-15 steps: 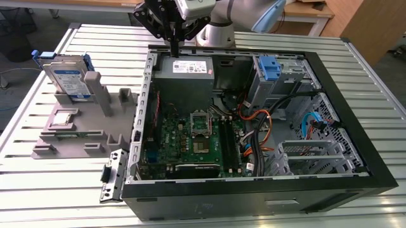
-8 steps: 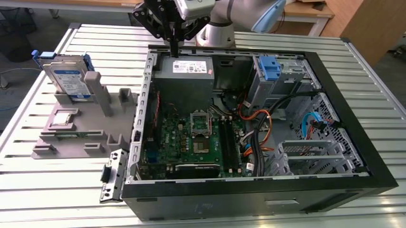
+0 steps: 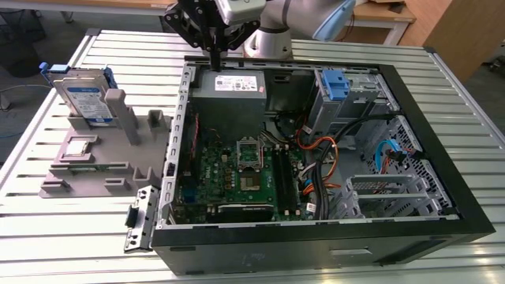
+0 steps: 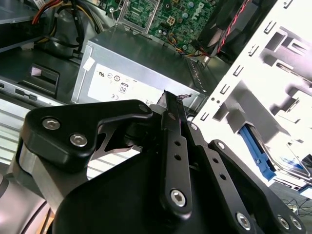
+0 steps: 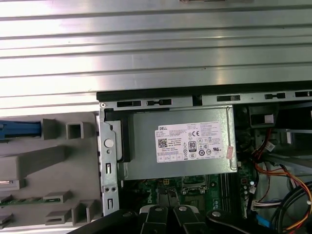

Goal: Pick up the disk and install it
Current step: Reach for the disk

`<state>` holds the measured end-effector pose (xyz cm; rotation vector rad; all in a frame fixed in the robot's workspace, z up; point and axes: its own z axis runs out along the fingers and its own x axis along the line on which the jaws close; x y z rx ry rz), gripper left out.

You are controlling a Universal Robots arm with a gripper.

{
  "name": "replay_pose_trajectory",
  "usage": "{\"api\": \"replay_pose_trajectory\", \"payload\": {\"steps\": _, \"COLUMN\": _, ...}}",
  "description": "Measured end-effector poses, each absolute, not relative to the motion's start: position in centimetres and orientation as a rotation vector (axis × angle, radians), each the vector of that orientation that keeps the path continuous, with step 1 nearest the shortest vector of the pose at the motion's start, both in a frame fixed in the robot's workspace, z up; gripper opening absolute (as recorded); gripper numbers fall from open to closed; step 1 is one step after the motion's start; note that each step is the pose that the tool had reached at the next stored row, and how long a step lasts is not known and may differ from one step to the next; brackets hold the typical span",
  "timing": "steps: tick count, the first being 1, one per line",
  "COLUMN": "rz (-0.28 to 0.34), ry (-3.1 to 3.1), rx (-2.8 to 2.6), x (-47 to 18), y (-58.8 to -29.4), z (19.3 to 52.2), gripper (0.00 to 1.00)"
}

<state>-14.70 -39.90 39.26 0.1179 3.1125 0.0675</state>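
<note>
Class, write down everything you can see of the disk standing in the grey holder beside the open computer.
The disk is a flat silver rectangle with a white-and-blue label on its face and blue plastic rails along its edges. It stands on edge, nearly upright, in the grey holder at the exterior view's left of the open case. Only the holder touches it.

Bench: a slatted aluminium table (image 3: 118,47), its ribs running across the exterior view. The slats (image 5: 156,48) show bright bands of reflected light in the first wrist view. Beyond the table, towards the exterior view's right, stand a light wooden desk (image 3: 387,15) and a wooden cabinet side (image 3: 462,32). The floor (image 3: 20,118) is grey at the exterior view's left and darker further back. Light is even and diffuse.
</note>
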Motion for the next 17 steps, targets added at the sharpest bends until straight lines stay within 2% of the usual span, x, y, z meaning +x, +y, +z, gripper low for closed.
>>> {"api": "replay_pose_trajectory", "payload": {"steps": 17, "rz": 0.068, "ry": 3.111, "rx": 0.118, "x": -19.0, "y": -39.9, "z": 39.1, "gripper": 0.10}}
